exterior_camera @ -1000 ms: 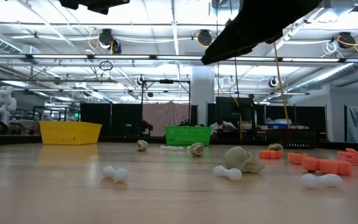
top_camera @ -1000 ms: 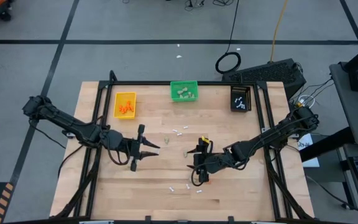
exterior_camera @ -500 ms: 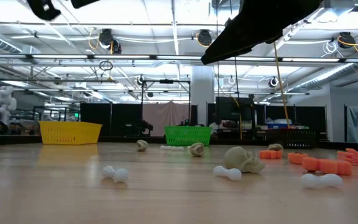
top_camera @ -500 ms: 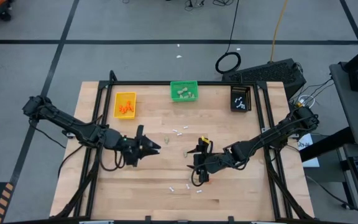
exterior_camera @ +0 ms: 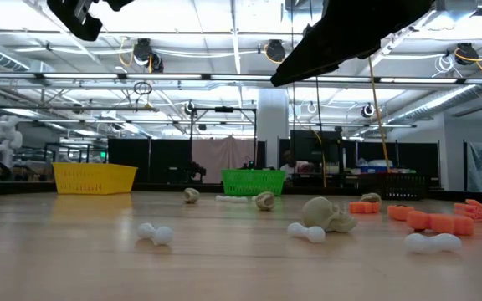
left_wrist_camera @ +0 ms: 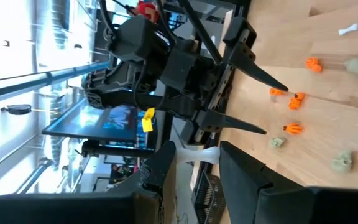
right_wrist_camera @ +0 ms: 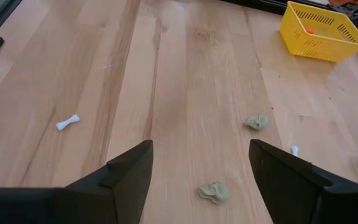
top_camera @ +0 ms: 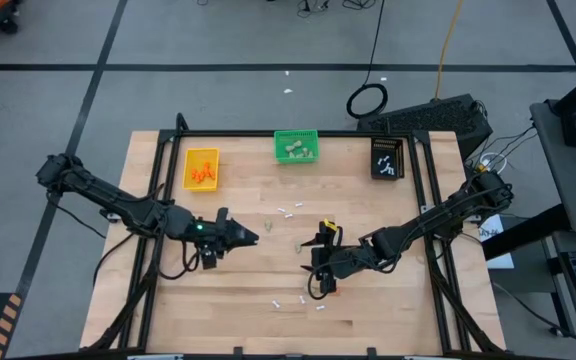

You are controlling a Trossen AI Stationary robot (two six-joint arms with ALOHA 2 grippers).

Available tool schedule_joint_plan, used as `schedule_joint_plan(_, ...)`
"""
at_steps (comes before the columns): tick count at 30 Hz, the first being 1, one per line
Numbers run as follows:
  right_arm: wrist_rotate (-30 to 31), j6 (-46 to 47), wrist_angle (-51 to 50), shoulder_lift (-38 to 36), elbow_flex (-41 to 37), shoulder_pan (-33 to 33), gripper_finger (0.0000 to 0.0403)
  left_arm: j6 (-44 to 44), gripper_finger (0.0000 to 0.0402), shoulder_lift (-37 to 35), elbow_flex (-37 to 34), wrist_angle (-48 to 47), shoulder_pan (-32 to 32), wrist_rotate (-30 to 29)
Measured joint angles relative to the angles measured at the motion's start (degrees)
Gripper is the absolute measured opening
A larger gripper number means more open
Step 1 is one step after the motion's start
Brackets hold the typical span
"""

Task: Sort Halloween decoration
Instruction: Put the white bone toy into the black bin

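**Tiny, light, rigid-looking pieces lie loose on the worktop; you'll want to pinch each across its middle.**

Nearest you, thin white sticks [top_camera: 290, 300] lie flat on the worktop [top_camera: 388, 310]: judged feather-light and likely to skid, so close on the shaft, not the knobbed ends. Mid-worktop, your right gripper [top_camera: 320, 283] hangs well above the surface with fingers spread wide, a beige-grey lump [right_wrist_camera: 214, 192] just ahead between them; it looks hard and rounded, so grip its widest part or it may squirt out. Your left gripper [top_camera: 248, 237] hovers to the left, fingers a little apart and holding a white stick. Bright orange bits [left_wrist_camera: 294, 101] lie near the right gripper; their spiky shape should give purchase. Farthest off stand the yellow bin [top_camera: 201, 168], green bin [top_camera: 297, 147] and black bin [top_camera: 387, 157], each already holding pieces.
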Motion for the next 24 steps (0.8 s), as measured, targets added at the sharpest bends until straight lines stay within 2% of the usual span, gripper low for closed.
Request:
schedule_joint_plan(19, 0.00, 0.13, -0.02, 0.00, 0.00, -0.01, 0.0251, -0.52, 0.0102, 0.02, 0.00, -0.14, 0.00, 0.26)
schedule_joint_plan(24, 0.00, 0.13, 0.00, 0.00, 0.00, 0.00, 0.0251, -0.68, 0.0102, 0.00, 0.00, -0.19, 0.00, 3.55)
